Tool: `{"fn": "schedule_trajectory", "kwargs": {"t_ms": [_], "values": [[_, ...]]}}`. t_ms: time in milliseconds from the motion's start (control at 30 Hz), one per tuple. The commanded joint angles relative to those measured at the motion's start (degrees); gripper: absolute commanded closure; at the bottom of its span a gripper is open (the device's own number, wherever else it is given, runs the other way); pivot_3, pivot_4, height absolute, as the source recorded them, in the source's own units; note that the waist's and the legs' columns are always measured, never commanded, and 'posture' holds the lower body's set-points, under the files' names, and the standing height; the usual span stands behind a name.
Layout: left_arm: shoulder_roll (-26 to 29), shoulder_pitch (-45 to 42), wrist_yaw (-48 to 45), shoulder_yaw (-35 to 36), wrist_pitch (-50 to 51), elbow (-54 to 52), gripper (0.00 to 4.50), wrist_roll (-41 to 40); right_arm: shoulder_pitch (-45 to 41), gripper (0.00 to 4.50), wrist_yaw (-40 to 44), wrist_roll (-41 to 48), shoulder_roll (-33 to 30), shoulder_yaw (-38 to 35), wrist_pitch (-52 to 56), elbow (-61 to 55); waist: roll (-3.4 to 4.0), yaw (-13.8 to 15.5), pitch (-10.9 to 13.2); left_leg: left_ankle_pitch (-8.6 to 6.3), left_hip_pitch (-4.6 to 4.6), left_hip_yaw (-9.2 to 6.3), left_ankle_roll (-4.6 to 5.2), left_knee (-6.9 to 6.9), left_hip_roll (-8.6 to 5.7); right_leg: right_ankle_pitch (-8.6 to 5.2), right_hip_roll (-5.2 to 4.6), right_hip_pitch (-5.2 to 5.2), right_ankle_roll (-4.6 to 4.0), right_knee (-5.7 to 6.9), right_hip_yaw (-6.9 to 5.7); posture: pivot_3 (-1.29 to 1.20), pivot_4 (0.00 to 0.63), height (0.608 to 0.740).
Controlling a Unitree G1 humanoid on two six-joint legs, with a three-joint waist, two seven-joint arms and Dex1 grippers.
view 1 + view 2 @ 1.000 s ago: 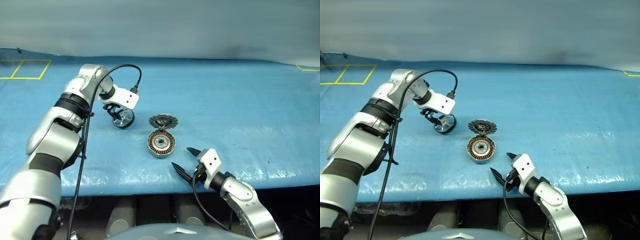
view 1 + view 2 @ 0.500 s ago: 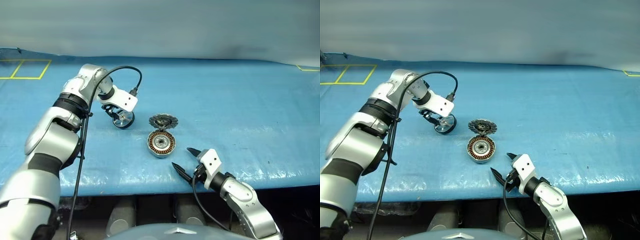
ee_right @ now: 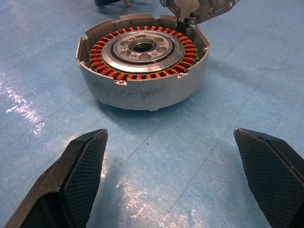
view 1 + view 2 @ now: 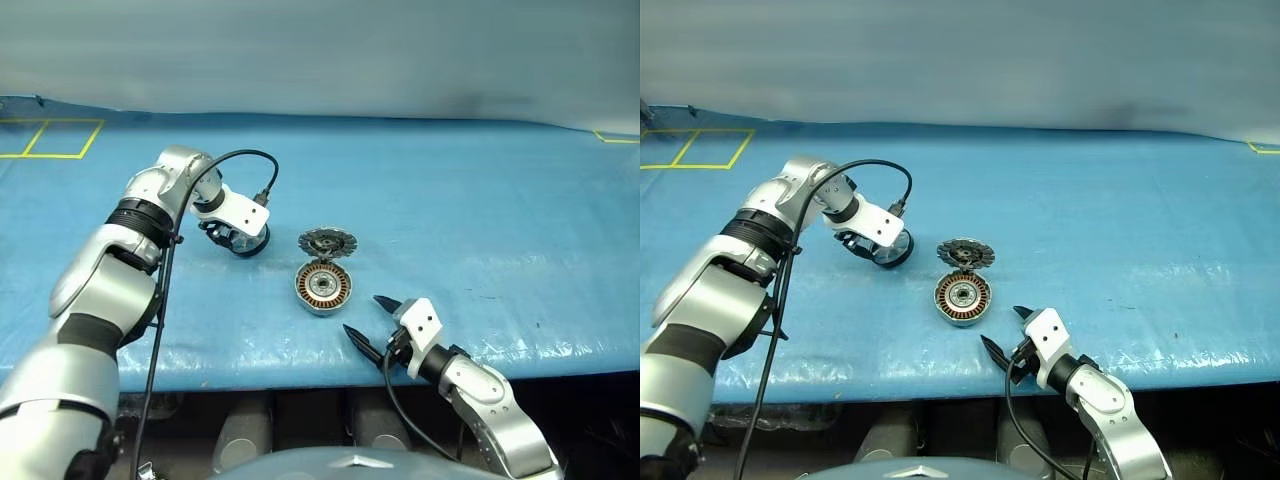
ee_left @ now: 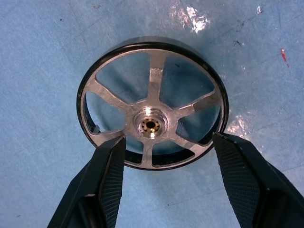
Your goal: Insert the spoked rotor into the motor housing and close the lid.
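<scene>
The spoked rotor (image 5: 151, 124) lies flat on the blue table cover (image 4: 480, 210), just ahead of the fingertips (image 5: 111, 175) of the left gripper (image 4: 234, 240), which points down at it. The fingers stand part open, their tips at the near part of the dark rim, not squeezing yet. The motor housing (image 4: 322, 287) sits off to the side, its lid (image 4: 327, 241) up. The right gripper (image 4: 372, 325) waits near it, wide and empty. Blue cover lies all around.

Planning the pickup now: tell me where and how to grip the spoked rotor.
Grip the spoked rotor across its dark outer rim, coming straight down from above. It lies flat on the blue table, so only the rim's opposite edges offer faces to pinch. The left gripper does not straddle it yet, its part-open fingers closer together than the rim is wide.
</scene>
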Motion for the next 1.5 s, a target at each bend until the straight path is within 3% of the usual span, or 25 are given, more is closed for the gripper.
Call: {"fn": "schedule_trajectory", "kwargs": {"t_ms": [33,233,267,333,600,1133,1267,1500], "values": [[-0.64,0.54,3.91,-0.05,0.40,-0.32,1.37,1.15,0.27,0.00,-0.22,0.26,0.14,-0.22,-0.43,-2.51,0.00,0.26,0.00,0.00,0.01,0.00,0.00,0.02,0.00,0.00,0.00,0.02,0.00,0.01,0.00,0.00,0.150,0.740],[-1.77,-0.54,6.42,-0.04,1.08,1.48,1.37,1.63,0.44,0.00,-0.56,0.17,0.15,-0.27,-0.55,-2.52,0.00,0.55,-0.01,0.01,0.02,0.00,0.01,0.06,-0.01,0.00,-0.01,0.05,0.00,0.01,0.01,0.00,0.150,0.740],[-1.92,-0.85,6.38,0.01,1.20,1.67,1.54,1.62,0.43,0.00,-0.58,0.16,0.16,-0.28,-0.60,-2.49,0.01,0.57,-0.01,0.01,0.02,0.00,0.01,0.06,-0.01,0.00,0.00,0.05,0.00,0.01,0.01,0.00,0.150,0.740],[-2.10,-1.52,6.24,0.02,1.26,2.04,1.97,1.71,0.40,0.00,-0.66,0.13,0.19,-0.28,-0.66,-2.42,0.00,0.57,-0.01,0.01,0.01,0.00,0.01,0.06,-0.01,0.00,0.00,0.05,0.01,0.02,0.01,0.00,0.150,0.740],[-2.75,-3.07,6.18,0.16,0.90,3.51,4.49,1.95,0.30,0.00,-0.88,0.10,0.42,-0.41,-0.82,-2.31,-0.01,0.47,-0.03,0.00,-0.02,0.01,0.03,0.01,-0.01,0.01,0.00,-0.01,0.01,0.00,0.02,0.00,0.150,0.740],[-0.53,-2.81,3.58,1.64,0.47,1.38,4.49,-0.20,-0.71,0.00,-0.70,-0.03,0.70,-0.34,-0.71,-1.84,0.00,0.18,-0.04,-0.01,0.03,0.09,0.04,0.02,-0.01,0.01,-0.01,0.01,0.02,-0.01,0.10,0.00,0.150,0.740],[2.44,0.44,1.35,3.94,0.57,-5.65,4.49,-3.64,-1.00,0.00,-0.78,0.00,1.03,-0.17,-0.71,-2.04,0.01,-0.09,-0.04,-0.02,0.01,0.12,0.05,-0.04,0.00,0.01,-0.01,-0.06,0.01,-0.01,0.12,0.00,0.150,0.740],[9.22,12.84,-0.23,8.96,5.49,-27.14,4.49,-9.05,-1.14,0.00,-0.63,-0.24,1.83,0.58,-1.08,-1.24,0.01,-0.21,-0.04,-0.03,0.01,0.16,0.07,-0.08,0.02,0.01,-0.01,-0.07,-0.01,-0.02,0.18,0.00,0.150,0.740]]}}
